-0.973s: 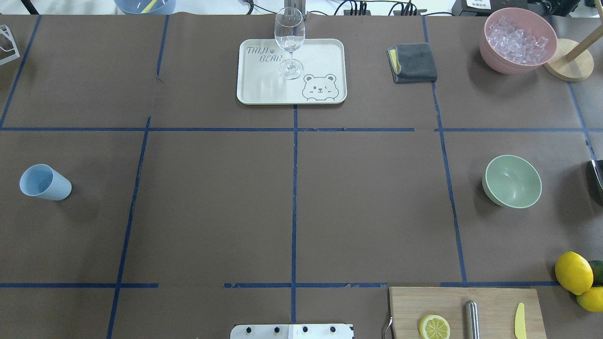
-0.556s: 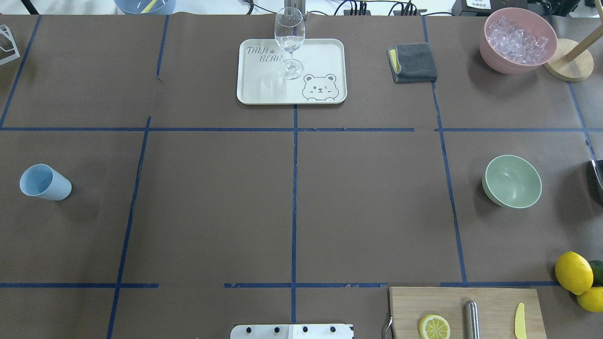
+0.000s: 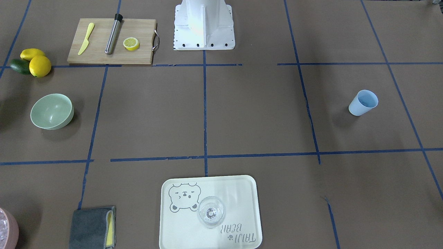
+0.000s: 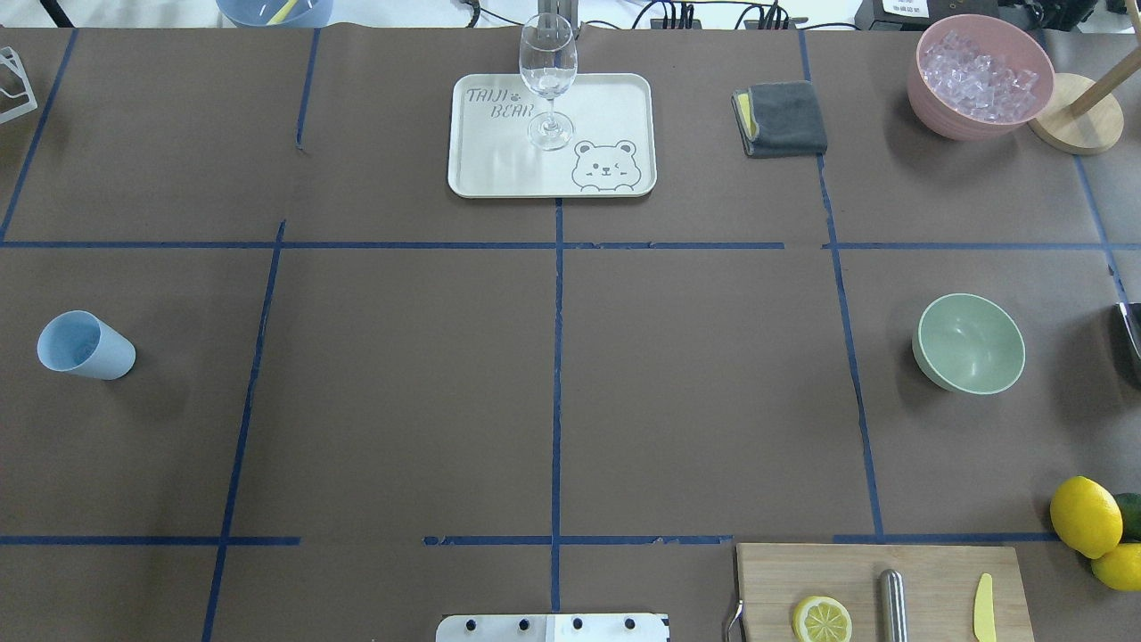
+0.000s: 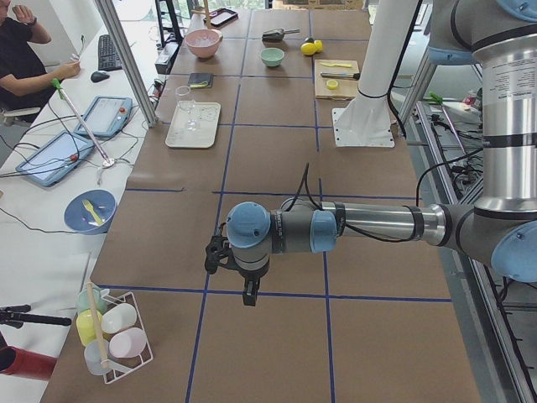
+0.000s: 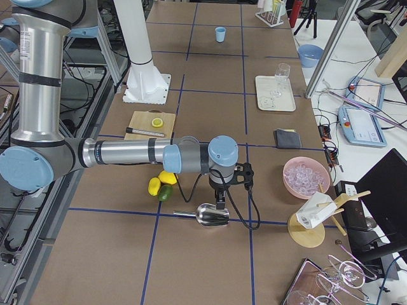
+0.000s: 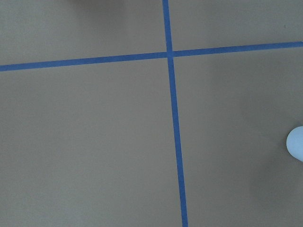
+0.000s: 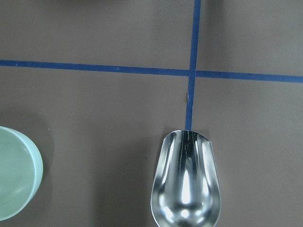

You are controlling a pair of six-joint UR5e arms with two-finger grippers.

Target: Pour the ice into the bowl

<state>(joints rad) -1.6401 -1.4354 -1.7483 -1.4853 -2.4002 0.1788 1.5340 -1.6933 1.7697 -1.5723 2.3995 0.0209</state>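
The right tool [image 6: 218, 204] is poised over the scoop [image 8: 185, 189], presumably for ladling ice [image 4: 979, 71] into the bowl [image 4: 970, 343]; its spread cannot be told.

Brown table [image 4: 401, 401] — mint bowl [image 4: 969, 343], blue cup [image 4: 85, 345], tray [image 4: 606, 98], pink container [image 4: 931, 114], grey cloth [image 4: 789, 118], cutting board [image 4: 936, 571], 2 lemons [image 4: 1085, 515], scoop [image 8: 185, 189].

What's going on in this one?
Nothing has been poured yet. The ice sits in the pink bowl, and the green bowl is empty. The right gripper hangs over a metal scoop lying on the table beside the green bowl. The left gripper hangs over the table near the blue cup. Whether either gripper is open cannot be told.
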